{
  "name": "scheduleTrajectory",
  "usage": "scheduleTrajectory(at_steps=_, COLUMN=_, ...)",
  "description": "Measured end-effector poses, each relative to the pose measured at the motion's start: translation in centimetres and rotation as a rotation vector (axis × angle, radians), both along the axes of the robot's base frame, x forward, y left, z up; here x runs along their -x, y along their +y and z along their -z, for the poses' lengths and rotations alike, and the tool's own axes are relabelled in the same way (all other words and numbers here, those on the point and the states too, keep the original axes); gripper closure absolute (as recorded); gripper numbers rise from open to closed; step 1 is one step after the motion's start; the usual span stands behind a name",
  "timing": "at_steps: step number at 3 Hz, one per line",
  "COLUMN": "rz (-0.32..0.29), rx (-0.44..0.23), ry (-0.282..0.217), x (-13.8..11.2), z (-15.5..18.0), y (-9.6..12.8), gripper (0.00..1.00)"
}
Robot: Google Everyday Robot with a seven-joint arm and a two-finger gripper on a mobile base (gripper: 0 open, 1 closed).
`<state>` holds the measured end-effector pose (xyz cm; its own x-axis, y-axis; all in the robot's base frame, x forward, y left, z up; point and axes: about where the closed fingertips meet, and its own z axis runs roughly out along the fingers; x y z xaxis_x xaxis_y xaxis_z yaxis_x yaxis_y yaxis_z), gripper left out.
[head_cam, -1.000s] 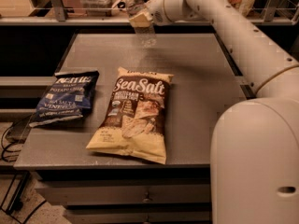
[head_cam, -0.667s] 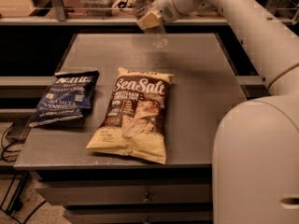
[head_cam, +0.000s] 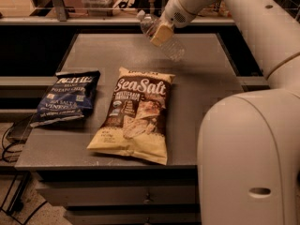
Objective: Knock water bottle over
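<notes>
View: camera view, looking down on a grey desk [head_cam: 206, 83] from its front edge.
Tool: the tool [head_cam: 161, 32] is at the far middle of the desk, on the end of the white arm [head_cam: 255, 29] that reaches in from the right.
Tool state: it lies against the bottle's middle; whether it is apart or clamped, I cannot tell.
Bottle: the clear bottle [head_cam: 172, 47] is tilted, cap up and to the left, base down and to the right, close above the desk's far part.
Blue bag [head_cam: 68, 97]: flat on the left of the desk.
Sea Salt bag [head_cam: 136, 114]: flat at the middle, nearer than the bottle and apart from it.
Body: the robot's white body [head_cam: 248, 158] fills the lower right.
</notes>
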<state>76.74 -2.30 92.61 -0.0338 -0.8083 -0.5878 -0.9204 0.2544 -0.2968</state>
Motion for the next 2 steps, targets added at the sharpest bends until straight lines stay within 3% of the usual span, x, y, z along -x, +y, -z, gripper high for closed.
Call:
scheduleTrajectory(at_steps=1, rz=-0.052, rx=0.104, ry=0.145, x=3.3, z=3.2, y=-1.6, gripper=0.35)
scheduleTrajectory(at_steps=2, rz=-0.077, rx=0.157, ry=0.237, x=5.8, z=5.1, y=-2.6, gripper=0.12)
